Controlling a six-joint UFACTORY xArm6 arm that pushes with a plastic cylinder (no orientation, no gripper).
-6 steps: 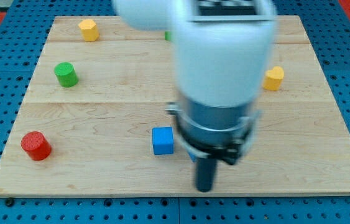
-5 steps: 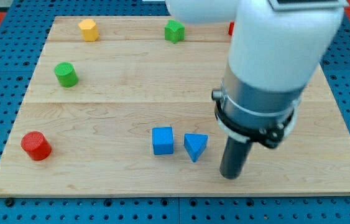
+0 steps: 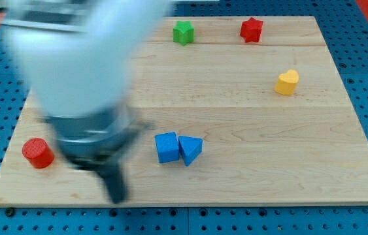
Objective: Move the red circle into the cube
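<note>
The bare tip (image 3: 116, 198), holding nothing, sits between the red circle (image 3: 38, 153) at its left and the blue cube (image 3: 167, 147) at its right.

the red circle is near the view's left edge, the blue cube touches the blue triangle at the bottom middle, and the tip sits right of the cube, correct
Not quite: my tip sits left of the blue cube, between it and the red circle, nearer the view's bottom, as the camera view shows. The rest holds: the cube touches the blue triangle.
</note>
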